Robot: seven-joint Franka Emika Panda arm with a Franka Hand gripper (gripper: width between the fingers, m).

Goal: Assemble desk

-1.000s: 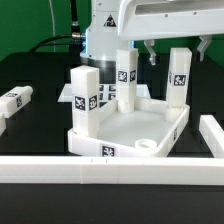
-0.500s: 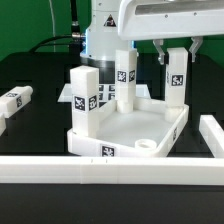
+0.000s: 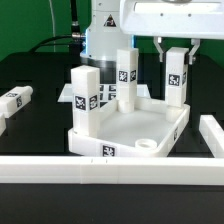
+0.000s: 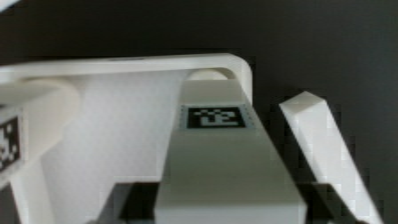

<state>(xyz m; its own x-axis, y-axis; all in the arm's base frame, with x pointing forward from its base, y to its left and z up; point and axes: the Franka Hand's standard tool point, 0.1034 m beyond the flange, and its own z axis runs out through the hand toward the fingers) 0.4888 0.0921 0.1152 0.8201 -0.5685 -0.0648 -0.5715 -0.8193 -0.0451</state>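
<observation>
The white desk top (image 3: 172,132) lies tray-side up in mid table. Three tagged white legs stand in its corner sockets: one at the near left (image 3: 84,100), one at the back (image 3: 125,72), one at the exterior view's right (image 3: 177,78). A fourth leg (image 3: 16,100) lies loose on the black table at the exterior view's left. My gripper (image 3: 178,50) is closed on the top of the right leg, one finger on each side. In the wrist view that leg (image 4: 222,150) runs between my gripper's (image 4: 231,205) dark pads, with the desk top's rim (image 4: 125,72) beyond.
A long white border bar (image 3: 110,170) runs along the front and another (image 3: 212,135) stands at the exterior view's right. The marker board (image 3: 105,95) lies behind the desk top. The arm's base (image 3: 100,40) is at the back.
My gripper has closed until its fingers grip the top of the right leg. That leg has turned in its socket; the desk top and other legs have hardly moved.
</observation>
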